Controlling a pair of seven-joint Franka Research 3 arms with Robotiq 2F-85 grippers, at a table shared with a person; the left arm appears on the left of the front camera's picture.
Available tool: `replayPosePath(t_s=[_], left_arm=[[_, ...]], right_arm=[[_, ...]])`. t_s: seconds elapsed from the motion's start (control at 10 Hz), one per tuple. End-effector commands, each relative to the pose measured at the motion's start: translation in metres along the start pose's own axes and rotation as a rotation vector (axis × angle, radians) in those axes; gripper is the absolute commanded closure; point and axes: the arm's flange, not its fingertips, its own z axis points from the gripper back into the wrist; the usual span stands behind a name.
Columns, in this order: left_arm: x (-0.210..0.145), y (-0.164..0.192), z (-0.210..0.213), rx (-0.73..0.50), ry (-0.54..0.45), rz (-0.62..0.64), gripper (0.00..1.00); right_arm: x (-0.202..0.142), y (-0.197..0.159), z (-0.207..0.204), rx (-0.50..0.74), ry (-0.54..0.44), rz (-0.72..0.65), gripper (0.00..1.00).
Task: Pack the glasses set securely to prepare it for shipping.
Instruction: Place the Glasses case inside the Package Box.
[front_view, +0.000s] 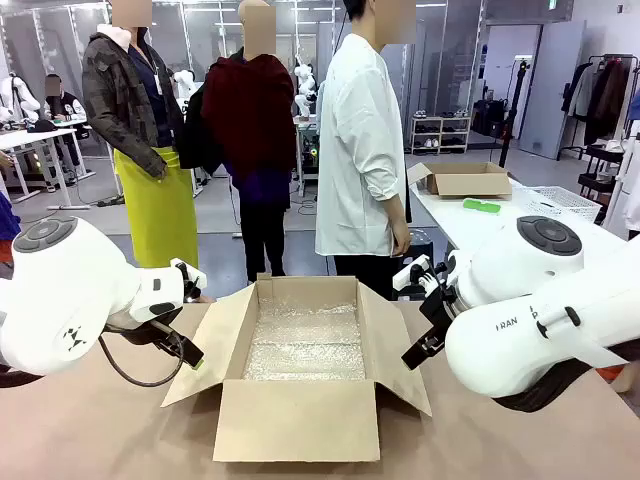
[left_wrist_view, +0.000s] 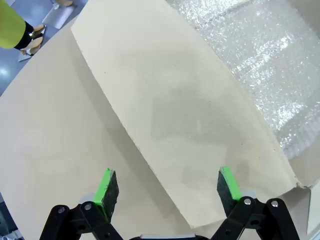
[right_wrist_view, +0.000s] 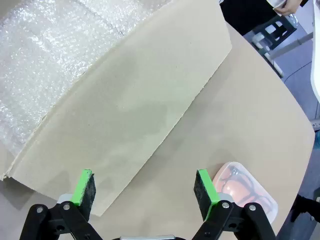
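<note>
open box waiting, one glasses case (right_wrist_view: 244, 192) beside the right tool (right_wrist_view: 145, 187)

the translucent, round-cornered case with something orange inside lies on the worktop (right_wrist_view: 240, 125) at the lower right of the right wrist view, just beside that tool's green pad and outside the box flap (right_wrist_view: 125, 110). both the right tool and the left tool (left_wrist_view: 167, 185) stand wide open and empty over the flaps of the cardboard box (front_view: 300, 420), which is lined with bubble wrap (front_view: 305, 345). the case looks light, with a stiff but thin, smooth shell, so probably slippery; best pinched across its short width at mid-length, gently enough not to flex it.
</note>
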Motion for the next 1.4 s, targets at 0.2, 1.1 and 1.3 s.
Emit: replayPosePath(t_s=[0.2, 1.1, 1.3], left_arm=[[0.000, 0.000, 0.000, 0.000, 0.000, 0.000, 0.00], [0.015, 0.038, 0.117, -0.306, -0.008, 0.024, 0.00], [0.000, 0.056, 0.156, -0.491, -0.048, -0.010, 0.00]], right_arm=[[0.000, 0.001, 0.000, 0.001, -0.001, 0.002, 0.00], [0.019, -0.068, 0.088, -0.006, 0.051, 0.124, 0.00], [0.020, -0.106, 0.093, 0.080, 0.098, 0.252, 0.00]])
